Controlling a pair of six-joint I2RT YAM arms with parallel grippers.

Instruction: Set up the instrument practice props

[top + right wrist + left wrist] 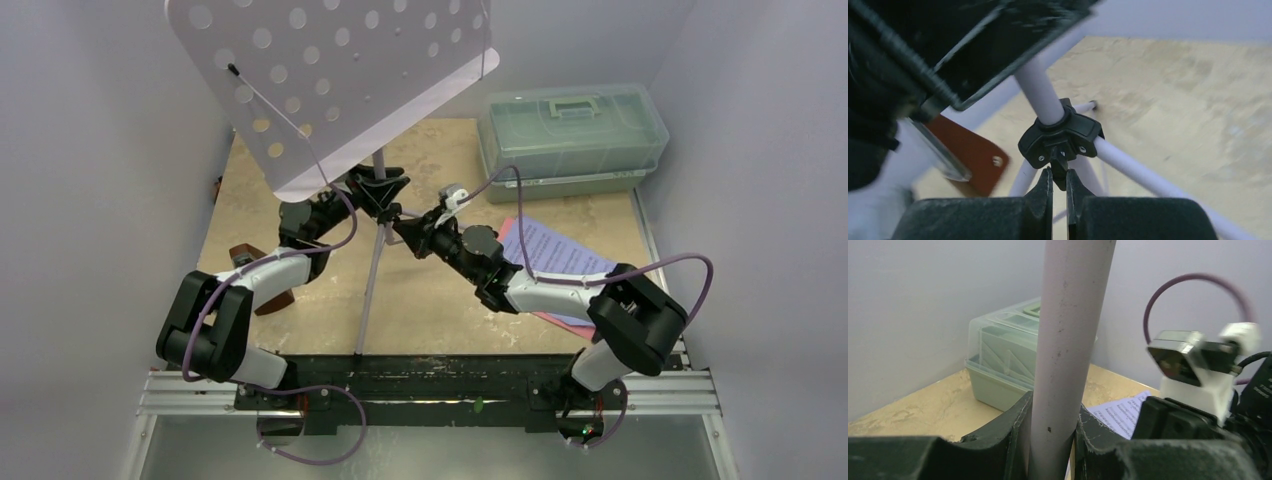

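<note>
Music stand (330, 80): upright mid-table between both arms, pole roughly vertical, perforated desk tilted overhead toward far left. Clamped around the pole from the left by left gripper (1050, 440), jaws part-closed on it. Pinched from the right at black leg hub (1060, 137) by right gripper (1059, 187), almost fully closed on the hub's small tab. Both arms about equally near; legs splayed below the hub.

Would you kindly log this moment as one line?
left pincer: shut on stand pole | right pincer: shut on tripod hub tab
</note>
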